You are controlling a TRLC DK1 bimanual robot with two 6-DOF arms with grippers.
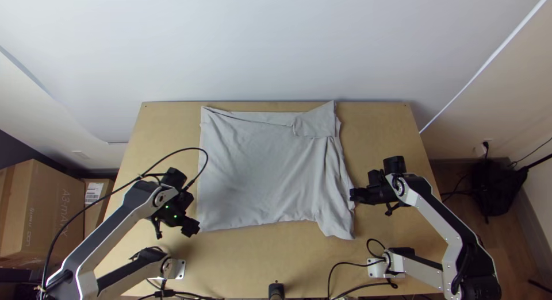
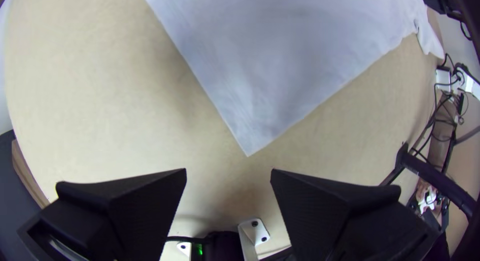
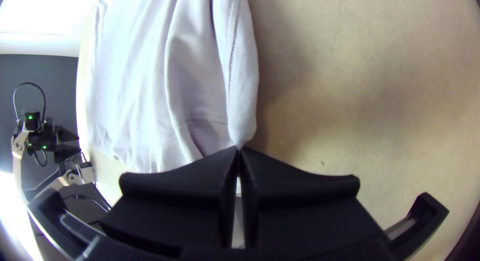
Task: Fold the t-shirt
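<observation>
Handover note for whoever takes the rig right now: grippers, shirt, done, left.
Left gripper: open, holding nothing, near the shirt's near left corner.
Right gripper: shut on the shirt's right edge.
T-shirt: mostly spread on the table, rumpled along its right side, a flap of cloth lying at the far right corner.
Done: shirt laid out broadly, right edge gripped; no compact fold yet.
Left: the main folds. Probably tidy the right side first, then bring the left gripper onto the cloth.
</observation>
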